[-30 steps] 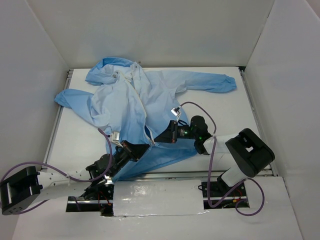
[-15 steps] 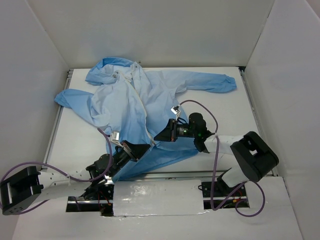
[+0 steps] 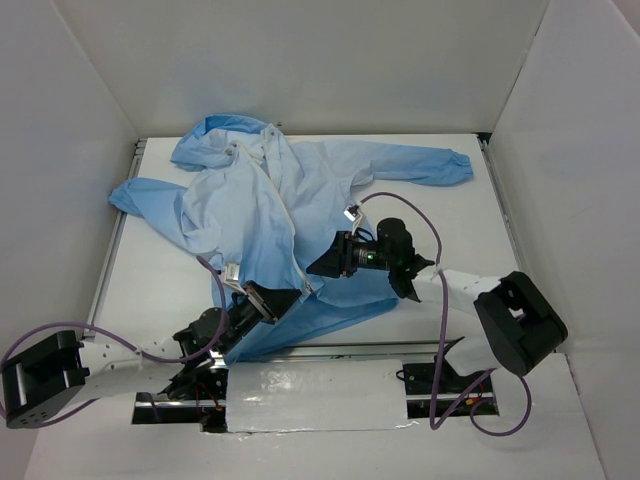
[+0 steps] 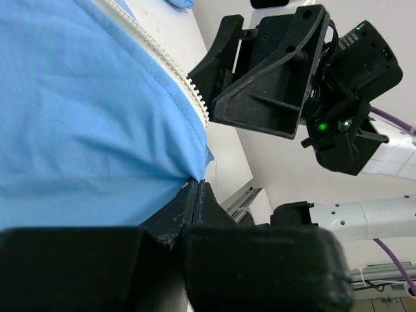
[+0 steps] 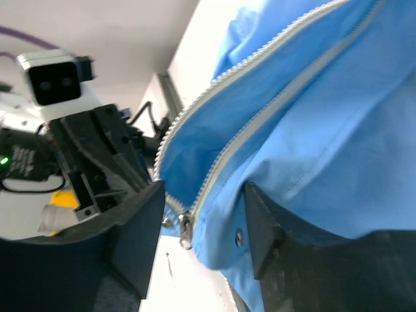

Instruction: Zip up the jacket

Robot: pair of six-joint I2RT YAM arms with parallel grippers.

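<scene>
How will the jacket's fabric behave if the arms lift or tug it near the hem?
Probably floppy: the jacket lies rumpled and folded on the table, so it would likely drape rather than hold shape. It looks thin and light; the left gripper pinches its hem in a small fold. The zipper edge curves loosely, so it may buckle unless pulled taut.

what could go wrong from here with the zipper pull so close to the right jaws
1. The zipper pull is small and appears to hang between the right gripper's open jaws. Closing could catch thin jacket fabric instead of the pull.
2. The left gripper pinches only a small edge of the jacket near the zipper's bottom, so an upward tug may slip it free.
</scene>
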